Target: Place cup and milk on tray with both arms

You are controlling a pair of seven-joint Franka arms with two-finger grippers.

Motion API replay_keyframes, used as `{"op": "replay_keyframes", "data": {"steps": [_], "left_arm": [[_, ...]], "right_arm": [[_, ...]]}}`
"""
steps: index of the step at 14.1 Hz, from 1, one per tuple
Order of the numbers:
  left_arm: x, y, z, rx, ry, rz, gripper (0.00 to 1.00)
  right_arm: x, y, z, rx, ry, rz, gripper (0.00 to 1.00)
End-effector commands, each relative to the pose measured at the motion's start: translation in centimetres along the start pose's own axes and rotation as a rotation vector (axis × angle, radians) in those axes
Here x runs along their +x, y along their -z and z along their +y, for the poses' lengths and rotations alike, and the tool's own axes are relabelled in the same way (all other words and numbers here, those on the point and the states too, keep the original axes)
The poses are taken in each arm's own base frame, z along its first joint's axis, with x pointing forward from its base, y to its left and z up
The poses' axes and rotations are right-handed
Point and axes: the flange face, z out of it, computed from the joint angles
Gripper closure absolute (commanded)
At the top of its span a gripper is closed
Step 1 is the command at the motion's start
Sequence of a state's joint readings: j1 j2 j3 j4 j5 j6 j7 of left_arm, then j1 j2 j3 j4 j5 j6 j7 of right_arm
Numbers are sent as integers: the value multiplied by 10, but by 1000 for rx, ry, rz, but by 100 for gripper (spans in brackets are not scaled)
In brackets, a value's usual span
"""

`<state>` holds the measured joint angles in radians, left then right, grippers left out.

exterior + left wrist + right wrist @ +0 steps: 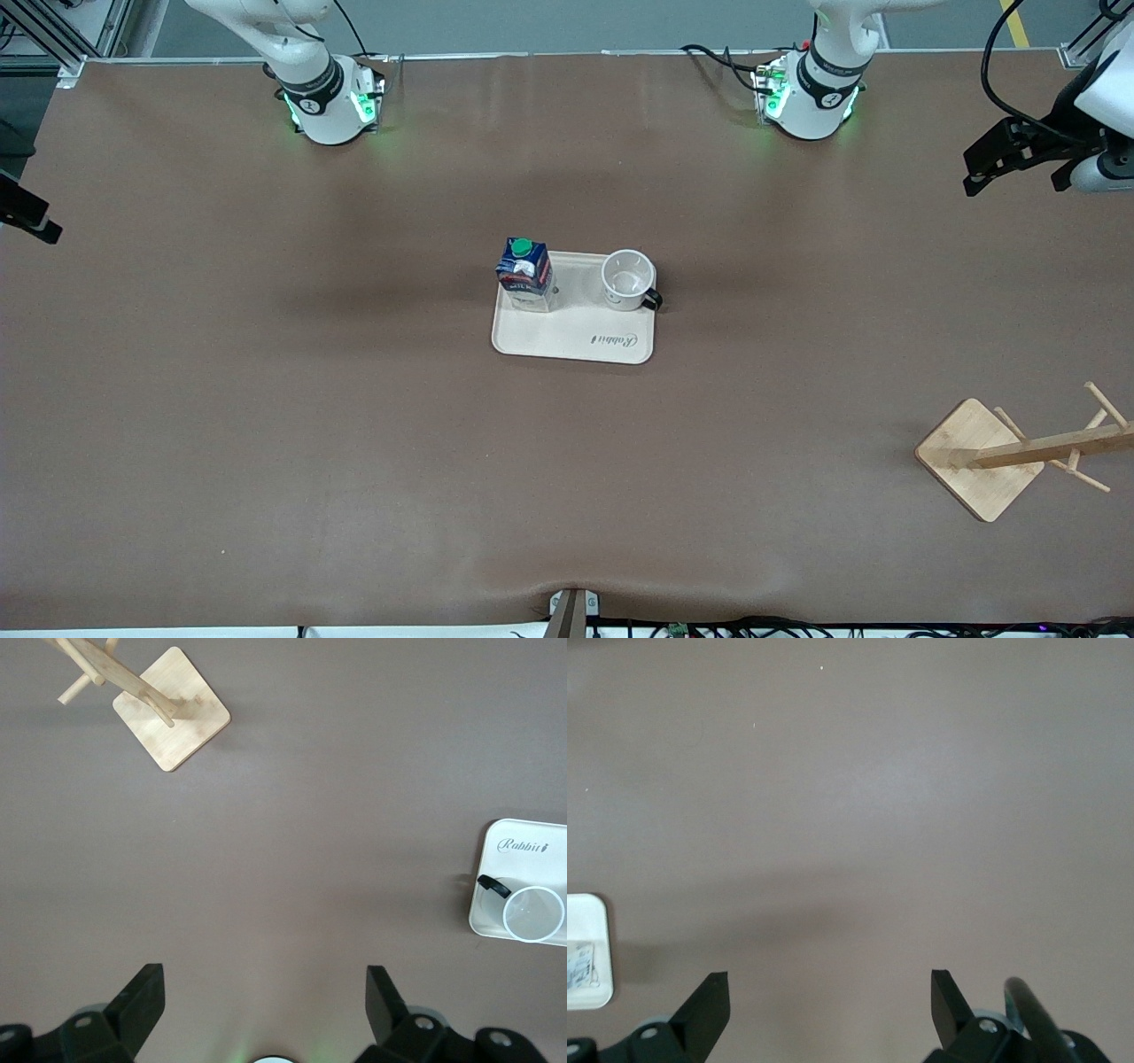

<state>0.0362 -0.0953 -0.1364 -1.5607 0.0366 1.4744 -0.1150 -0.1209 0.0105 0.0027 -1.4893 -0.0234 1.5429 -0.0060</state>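
Observation:
The cream tray (576,341) lies at the middle of the table. The milk (524,275) stands upright on the tray's corner toward the right arm's end. The cup (627,280) stands upright on the tray's corner toward the left arm's end, with its handle pointing that way. My left gripper (979,182) hangs open and empty over the bare table at the left arm's end. Its wrist view shows its open gripper (263,988), the tray (523,850) and the cup (533,914). My right gripper (35,226) is at the right arm's end, open and empty (830,992) over bare table.
A wooden rack with pegs on a square base (983,456) stands upright near the left arm's end, nearer the front camera than the tray; it also shows in the left wrist view (173,722). A tray corner (585,912) shows in the right wrist view.

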Motion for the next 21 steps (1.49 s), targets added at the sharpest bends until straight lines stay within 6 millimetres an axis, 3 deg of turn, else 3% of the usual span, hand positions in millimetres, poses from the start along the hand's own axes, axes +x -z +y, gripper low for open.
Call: {"op": "replay_keyframes", "data": {"steps": [1,6,16,21], "left_arm": [[5,2,-2,-21,-17,1,0],[8,1,-4,-24,-15,16,0],[7,6,-12,-20,1,-1,0],[8,1,-7,-21,-11,-12,0]], "right_arm": [[7,-16,-3,-27,-15,2,0],[11,-16,3,20,-39,6,0],[9,-13,-8,22,-28,-25,0],[9,7,-19,24,4,17,0]]}}
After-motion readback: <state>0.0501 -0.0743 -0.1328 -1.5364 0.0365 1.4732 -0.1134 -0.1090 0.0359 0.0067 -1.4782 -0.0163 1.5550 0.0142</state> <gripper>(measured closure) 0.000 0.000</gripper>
